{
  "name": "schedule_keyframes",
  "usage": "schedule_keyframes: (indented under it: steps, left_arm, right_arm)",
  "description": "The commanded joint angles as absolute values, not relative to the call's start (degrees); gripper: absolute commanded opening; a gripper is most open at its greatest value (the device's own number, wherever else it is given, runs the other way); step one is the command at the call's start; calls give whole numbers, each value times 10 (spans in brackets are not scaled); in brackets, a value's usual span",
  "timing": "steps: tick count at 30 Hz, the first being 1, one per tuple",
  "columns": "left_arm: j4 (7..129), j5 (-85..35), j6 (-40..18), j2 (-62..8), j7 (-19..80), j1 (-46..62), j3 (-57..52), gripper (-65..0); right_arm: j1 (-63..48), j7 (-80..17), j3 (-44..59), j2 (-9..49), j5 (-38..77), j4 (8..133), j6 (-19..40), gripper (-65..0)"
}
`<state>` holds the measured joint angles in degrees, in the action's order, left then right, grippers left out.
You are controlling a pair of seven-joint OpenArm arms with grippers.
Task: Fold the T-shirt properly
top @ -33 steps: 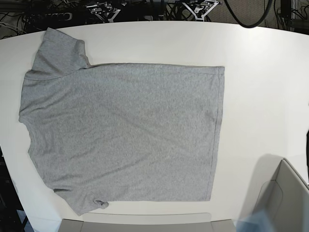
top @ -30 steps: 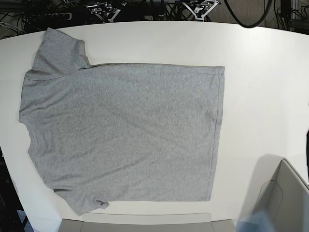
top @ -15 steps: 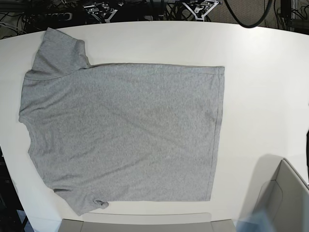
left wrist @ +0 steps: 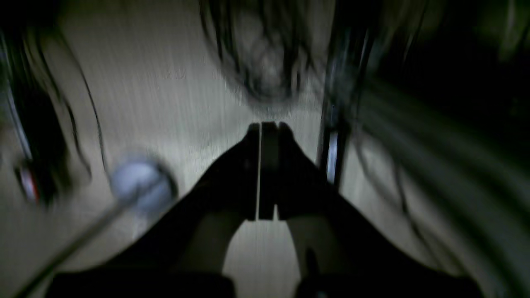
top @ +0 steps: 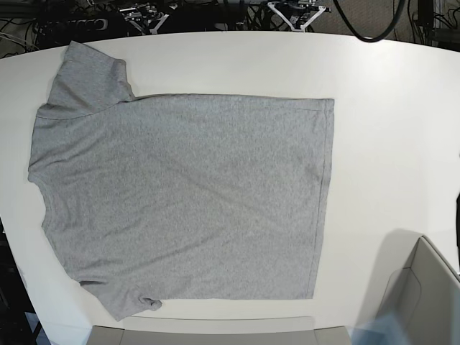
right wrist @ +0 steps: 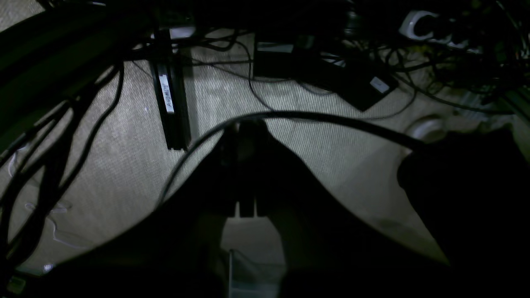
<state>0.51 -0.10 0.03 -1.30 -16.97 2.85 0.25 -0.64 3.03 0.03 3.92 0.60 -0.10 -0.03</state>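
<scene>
The heather-grey T-shirt point(top: 187, 201) lies spread flat on the white table point(top: 388, 108), plain side up. Its neck end and sleeves are at the left and its hem at the right. The lower sleeve is slightly curled at its tip. Neither gripper is over the table. In the left wrist view my left gripper point(left wrist: 265, 126) is shut with nothing in it, hanging over the floor, and the picture is blurred. In the right wrist view my right gripper point(right wrist: 244, 124) is also shut and empty, above carpet and cables.
An open grey box point(top: 424, 302) stands at the table's near right corner, and a grey panel point(top: 208, 332) runs along the near edge. Metal arm parts point(top: 295, 8) show past the far edge. A black post point(right wrist: 169, 103) and cables lie on the floor below.
The T-shirt has not moved. The metal parts beyond the table's far edge have shifted slightly to the left.
</scene>
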Motion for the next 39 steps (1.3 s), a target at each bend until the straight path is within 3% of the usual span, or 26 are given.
schedule_keyframes:
  steps: [1,10,17,24,34,39]
  left_arm:
    - [4,-1,2,-15,-210,49,2,-650]
    - [0,0,0,-19,-603,175,7,-649]
    - [5,0,0,-28,-773,226,7,-649]
    - [119,-1,1,-38,-768,309,1,-649]
    - [540,-2,2,-40,-766,537,-25,-649]
    - [625,-1,2,-39,-766,562,-67,-649]
  right_arm:
    - [-16,55,1,39,19,0,1,-650]
    - [-145,439,0,61,61,0,4,-650]
    - [-223,660,0,70,61,0,4,-649]
    - [-323,662,6,83,112,115,4,-649]
    - [-582,659,5,101,160,594,5,-648]
    - [-674,611,16,117,167,781,5,-647]
